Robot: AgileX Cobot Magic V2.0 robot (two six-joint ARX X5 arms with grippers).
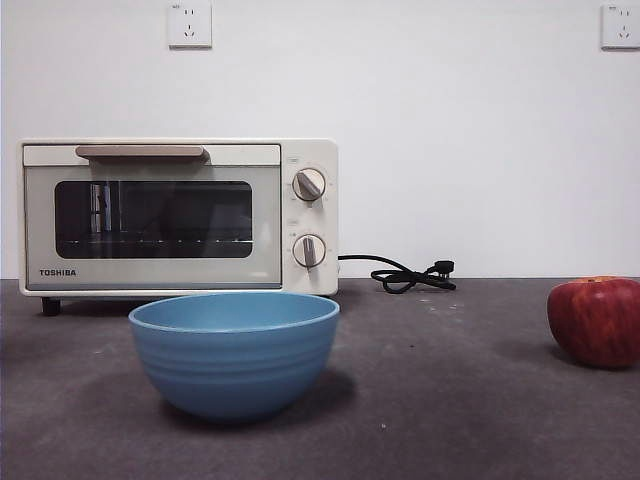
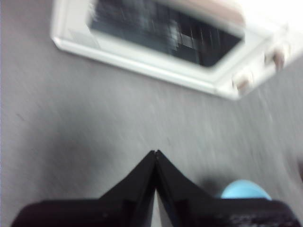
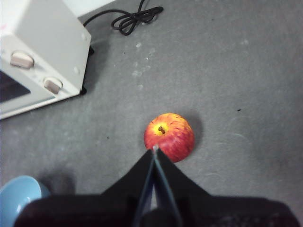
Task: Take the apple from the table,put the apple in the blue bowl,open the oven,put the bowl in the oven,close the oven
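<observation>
The dark red apple (image 1: 597, 320) rests on the grey table (image 1: 440, 400) at the far right. Seen from the right wrist, the apple (image 3: 169, 135) lies just past my right gripper (image 3: 155, 150), which is shut, empty and held above it. The blue bowl (image 1: 234, 350) stands empty at the front, before the cream oven (image 1: 178, 216), whose glass door is closed. My left gripper (image 2: 155, 153) is shut and empty, high over the table, with the oven (image 2: 165, 42) ahead and the bowl's rim (image 2: 245, 190) beside its jaw. That view is blurred.
The oven's black cord (image 1: 410, 275) lies coiled on the table by the back wall, right of the oven. Two wall sockets (image 1: 190, 24) sit high on the white wall. Bare table lies between the bowl and the apple.
</observation>
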